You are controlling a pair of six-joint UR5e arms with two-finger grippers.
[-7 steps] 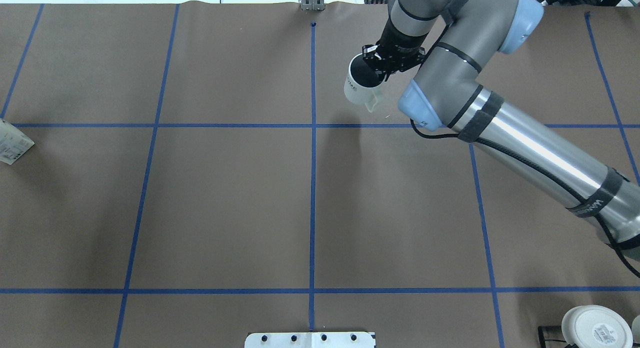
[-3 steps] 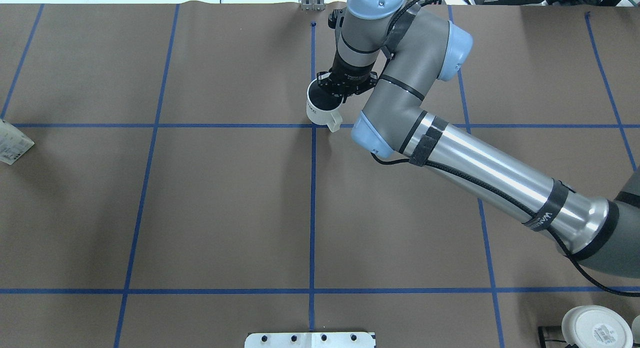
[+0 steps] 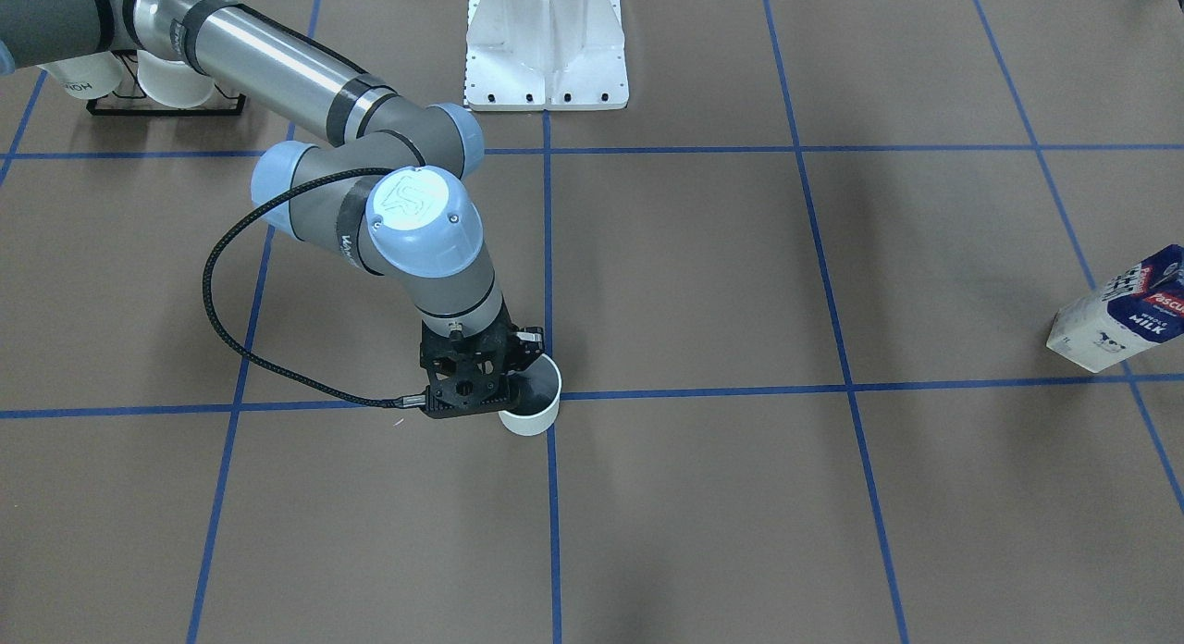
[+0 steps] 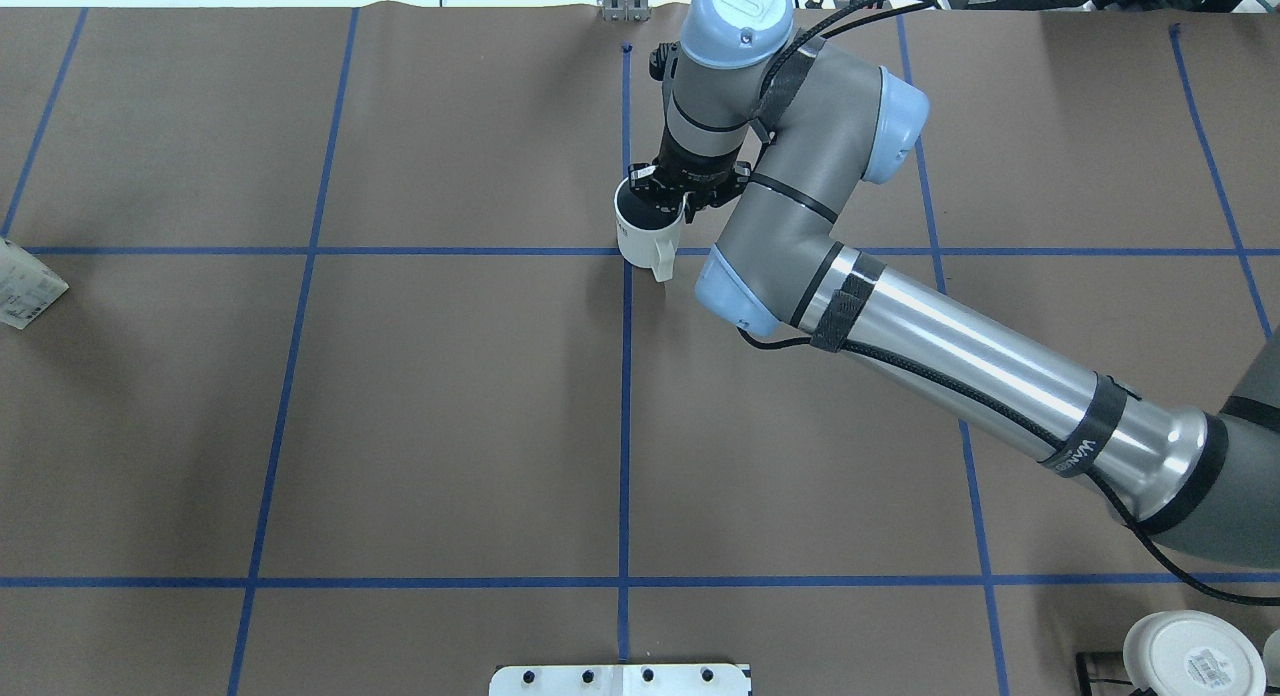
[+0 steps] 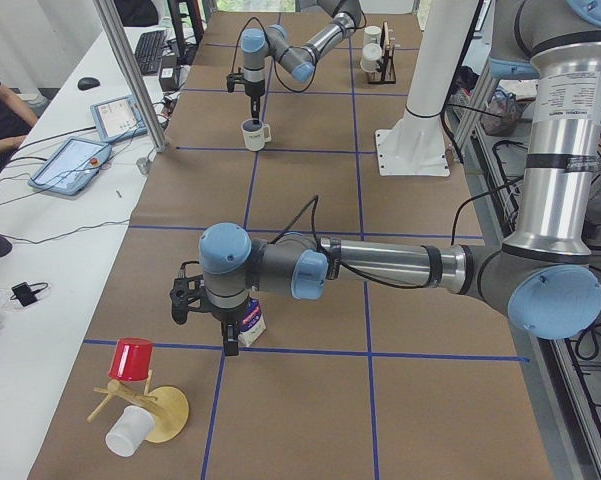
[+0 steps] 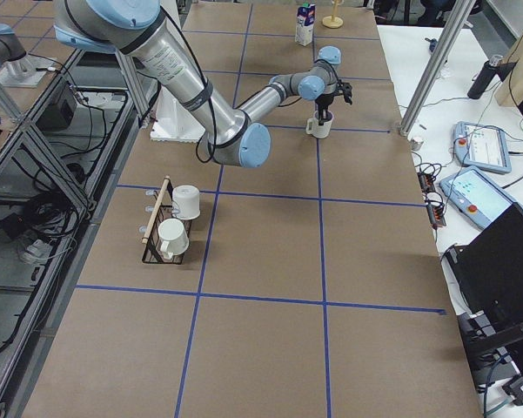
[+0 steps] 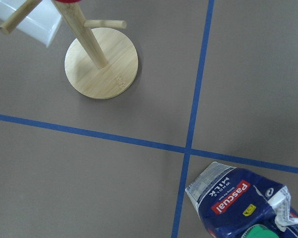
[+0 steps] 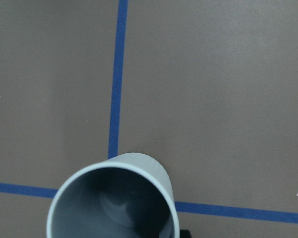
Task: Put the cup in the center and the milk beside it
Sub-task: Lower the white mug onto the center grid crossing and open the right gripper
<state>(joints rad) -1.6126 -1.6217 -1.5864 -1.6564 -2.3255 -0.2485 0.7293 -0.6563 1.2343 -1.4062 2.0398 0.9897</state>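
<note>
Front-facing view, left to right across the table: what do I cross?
rack of white cups → cup, being released at its rim by the right hand → milk

Brown table (image 4: 450,406), blue tape grid (image 4: 625,426), milk (image 3: 1119,315), wooden stand (image 7: 101,63), rack (image 6: 161,231)

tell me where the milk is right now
In the front-facing view the milk sits at the far right edge, the robot's left side, far from the cup.

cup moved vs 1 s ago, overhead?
Yes. The cup, held by the right gripper, shifted left, from well right of the centre tape line to overlapping it.
</note>
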